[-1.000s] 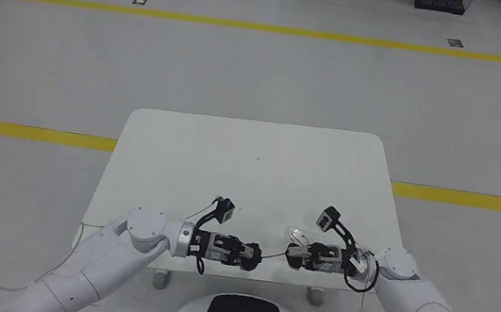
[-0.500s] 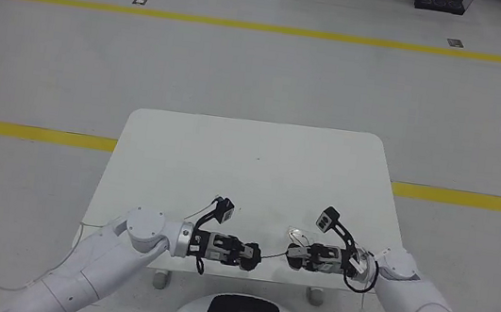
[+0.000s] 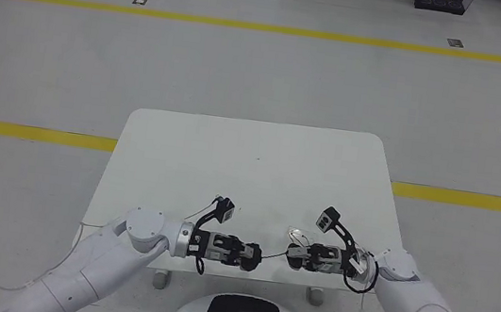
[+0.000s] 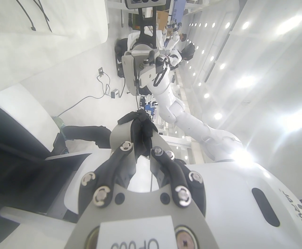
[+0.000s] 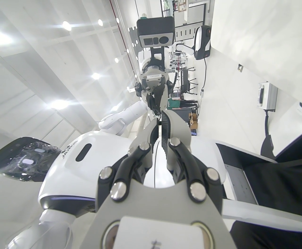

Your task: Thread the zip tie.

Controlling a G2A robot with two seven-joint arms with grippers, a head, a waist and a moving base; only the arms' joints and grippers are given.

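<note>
**Near edge, 6 o'clock of the table.** I hold the zip tie stretched between both grippers, which I judge lines up its ends for threading. The left gripper, at the tie's 9 o'clock, is clamped on one end. The right gripper, at 3 o'clock, is pinched on the strap. They face tip to tip, near but apart. I cannot tell which end is the head.

**Far, 12 o'clock.** A yellow floor line.

**Change.** Neither the arms nor the tie have shifted over the last second.
</note>
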